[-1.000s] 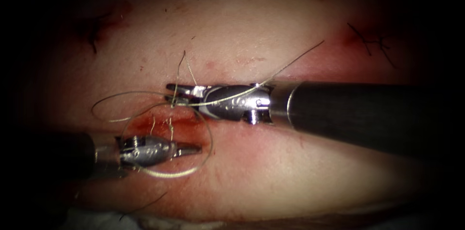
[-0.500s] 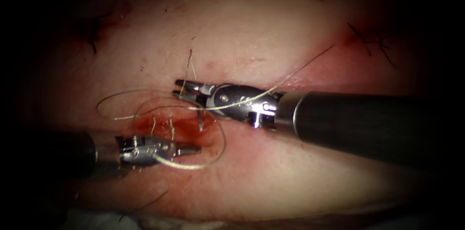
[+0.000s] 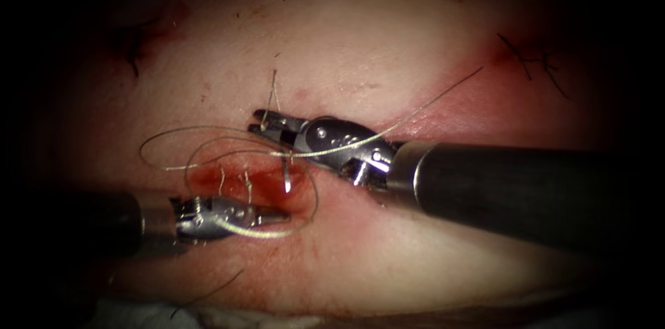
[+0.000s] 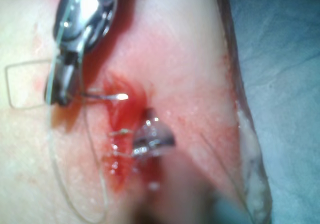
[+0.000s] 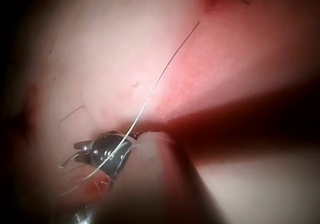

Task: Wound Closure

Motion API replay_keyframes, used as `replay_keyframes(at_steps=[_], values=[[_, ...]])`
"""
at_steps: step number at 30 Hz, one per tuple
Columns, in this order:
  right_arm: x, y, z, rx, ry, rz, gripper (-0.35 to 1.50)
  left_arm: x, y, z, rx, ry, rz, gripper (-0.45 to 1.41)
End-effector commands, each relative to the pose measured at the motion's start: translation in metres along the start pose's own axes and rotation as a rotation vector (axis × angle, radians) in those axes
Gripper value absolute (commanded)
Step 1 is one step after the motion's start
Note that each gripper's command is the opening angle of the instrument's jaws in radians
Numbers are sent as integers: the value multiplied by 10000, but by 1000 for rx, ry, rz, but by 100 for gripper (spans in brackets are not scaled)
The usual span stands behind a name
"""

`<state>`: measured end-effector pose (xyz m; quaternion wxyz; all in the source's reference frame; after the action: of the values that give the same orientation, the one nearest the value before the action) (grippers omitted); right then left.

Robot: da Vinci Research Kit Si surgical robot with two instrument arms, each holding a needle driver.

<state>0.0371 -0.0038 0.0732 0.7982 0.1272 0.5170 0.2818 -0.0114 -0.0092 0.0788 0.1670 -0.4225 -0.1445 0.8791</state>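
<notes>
Right hand (image 3: pixel 259 122) grips needle (image 4: pixel 113 97) (tip bare in left wrist view).

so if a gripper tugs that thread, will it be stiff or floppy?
Probably floppy but a little springy: the thread lies in loose open loops on the tissue. Likely light, since one strand drapes across the right gripper unsupported.

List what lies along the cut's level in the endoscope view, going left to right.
left tool's shaft → left tool's jaws → needle, held by the right tool above the cut → right tool's wrist → right tool's shaft
</notes>
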Motion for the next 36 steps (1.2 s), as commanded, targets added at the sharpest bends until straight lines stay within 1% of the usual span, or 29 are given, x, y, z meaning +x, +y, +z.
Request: replay_keyframes(at_steps=[1,3,7,11,12,16,17,19,21,23,26,36], values=[[-6,-5,9,5,-11,19,-35,-4,3,8,-4,0,-1,-45],[-8,-7,9,10,-25,57,-35,-5,2,7,-6,0,0,-45],[-18,-16,11,24,-92,155,-35,-5,1,6,-8,1,0,-45],[-20,-18,12,38,-149,245,-35,-4,0,4,-5,0,0,-45],[-21,-18,13,49,-177,279,-35,-4,0,3,-6,0,0,-45],[-23,-20,14,61,-215,328,-35,-4,-1,2,-4,0,0,-45],[-27,-22,14,73,-245,371,-35,-4,-1,2,-1,-1,0,-45],[-30,-24,15,82,-260,396,-35,-4,-1,1,-2,-1,-1,-45],[-38,-31,16,102,-287,426,-35,-3,-2,1,1,-1,-1,-45],[-47,-37,16,114,-305,445,-35,-3,-2,-1,2,-2,-1,-45],[-53,-39,11,127,-316,486,-35,-3,-3,-2,4,-2,-1,-45],[-53,-50,5,157,-357,581,-35,-2,-4,-1,7,-3,-2,-45]])
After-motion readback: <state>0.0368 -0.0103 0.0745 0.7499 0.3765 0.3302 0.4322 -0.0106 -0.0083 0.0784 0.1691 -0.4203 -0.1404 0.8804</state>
